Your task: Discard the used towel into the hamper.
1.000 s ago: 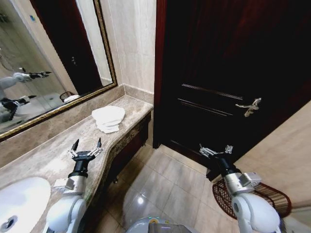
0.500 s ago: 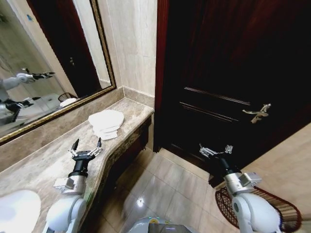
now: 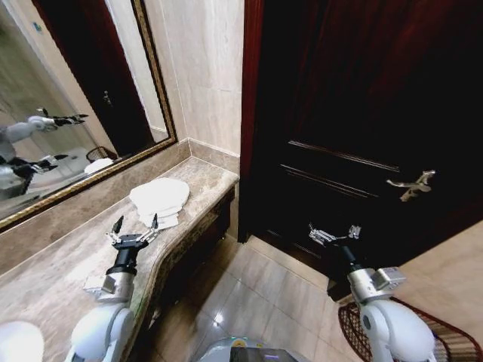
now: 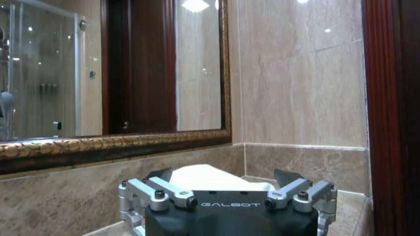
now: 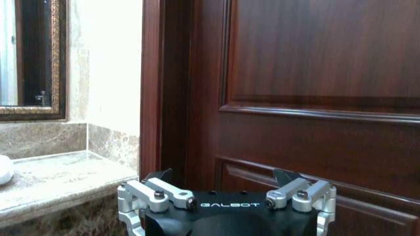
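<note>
A stack of folded white towels [image 3: 160, 199] lies on the marble counter [image 3: 68, 256], just beyond my left gripper [image 3: 134, 223], which hovers open and empty over the counter. In the left wrist view the towel [image 4: 208, 177] sits straight ahead of that open left gripper [image 4: 223, 173], close to the mirror corner. The reddish-brown open-weave hamper [image 3: 445, 341] stands on the floor at the lower right, behind my right arm. Over the floor by the dark door, my right gripper [image 3: 332, 232] is held open and empty; the right wrist view shows this gripper [image 5: 223, 173] facing the door.
A framed mirror [image 3: 68, 113] runs along the counter's back wall. A dark wooden door [image 3: 355, 113] with a lever handle [image 3: 411, 187] closes off the front. A white sink [image 3: 19, 343] sits at the counter's near left. Tiled floor [image 3: 256, 286] lies between counter and door.
The whole head view has shifted: sink and hamper slide toward the lower corners and the towel stack now sits nearer my left gripper. Both arms keep the same pose, grippers open.
</note>
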Robot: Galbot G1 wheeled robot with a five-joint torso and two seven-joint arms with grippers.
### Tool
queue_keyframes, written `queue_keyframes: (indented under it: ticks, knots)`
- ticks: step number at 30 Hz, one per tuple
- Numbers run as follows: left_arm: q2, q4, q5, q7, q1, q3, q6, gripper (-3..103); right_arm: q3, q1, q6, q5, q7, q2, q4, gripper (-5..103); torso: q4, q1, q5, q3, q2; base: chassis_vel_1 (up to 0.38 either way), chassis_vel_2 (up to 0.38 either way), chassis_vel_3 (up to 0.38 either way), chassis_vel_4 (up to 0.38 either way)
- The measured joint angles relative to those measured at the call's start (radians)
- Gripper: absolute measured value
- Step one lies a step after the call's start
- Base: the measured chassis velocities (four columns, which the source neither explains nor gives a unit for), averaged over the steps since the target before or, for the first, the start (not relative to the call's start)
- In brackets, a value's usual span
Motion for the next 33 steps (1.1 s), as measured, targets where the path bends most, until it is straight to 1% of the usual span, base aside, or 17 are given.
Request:
queue_keyframes:
  ticks: [7, 11, 13, 15, 16, 19, 20, 26, 33]
  knots:
    - [0.002, -0.002, -0.003, -0.011, -0.01, 0.003, 0.034, 100, -0.009, 0.015, -0.007, -0.027, 0.018, 0.001, -0.001, 100, -0.0001, 0.0, -0.0001, 0.0, 0.0, -0.042, 0.04, 0.044, -0.036]
    - [0.003, -0.015, -0.035, -0.036, -0.031, 0.016, 0.097, 100, -0.01, 0.017, -0.009, -0.025, 0.022, -0.004, -0.009, 100, 0.0, 0.0, -0.0001, 0.0, 0.0, 0.0, 0.0, 0.0, 0.0]
    - [0.004, -0.015, -0.037, -0.042, -0.038, 0.019, 0.105, 100, -0.01, 0.018, -0.009, -0.024, 0.021, -0.004, -0.011, 100, -0.0001, 0.0, -0.0001, 0.0, 0.0, 0.0, 0.0, 0.0, 0.0]
    - [0.009, -0.015, -0.039, -0.057, -0.061, 0.026, 0.134, 100, -0.009, 0.018, -0.008, -0.018, 0.02, -0.004, -0.017, 100, -0.0002, 0.0, -0.0002, 0.0, 0.0, 0.0, 0.0, 0.0, 0.0]
    - [0.009, -0.015, -0.039, -0.057, -0.061, 0.026, 0.134, 100, -0.009, 0.018, -0.008, -0.018, 0.02, -0.004, -0.017, 100, -0.0002, 0.0, -0.0002, 0.0, 0.0, 0.0, 0.0, 0.0, 0.0]
    - [0.02, -0.015, -0.039, -0.074, -0.094, 0.031, 0.176, 100, -0.009, 0.021, -0.007, -0.01, 0.021, -0.004, -0.026, 100, -0.0002, 0.0, -0.0001, 0.0, 0.0, 0.0, 0.0, 0.0, 0.0]
    - [0.02, -0.015, -0.039, -0.074, -0.094, 0.031, 0.176, 100, -0.009, 0.021, -0.007, -0.01, 0.021, -0.004, -0.026, 100, -0.0002, 0.0, -0.0001, 0.0, 0.0, 0.0, 0.0, 0.0, 0.0]
    - [0.039, 0.0, -0.04, -0.107, -0.13, 0.038, 0.218, 100, -0.017, 0.029, -0.031, 0.022, 0.033, -0.006, -0.018, 100, -0.0001, 0.0, -0.0002, 0.0, 0.0, 0.0, 0.0, 0.0, 0.0]
    - [0.073, 0.011, -0.064, -0.13, -0.187, 0.044, 0.265, 100, -0.02, 0.041, -0.051, 0.046, 0.04, -0.013, -0.009, 100, 0.0, 0.0, -0.0002, 0.0, 0.0, 0.0, 0.0, 0.0, 0.0]
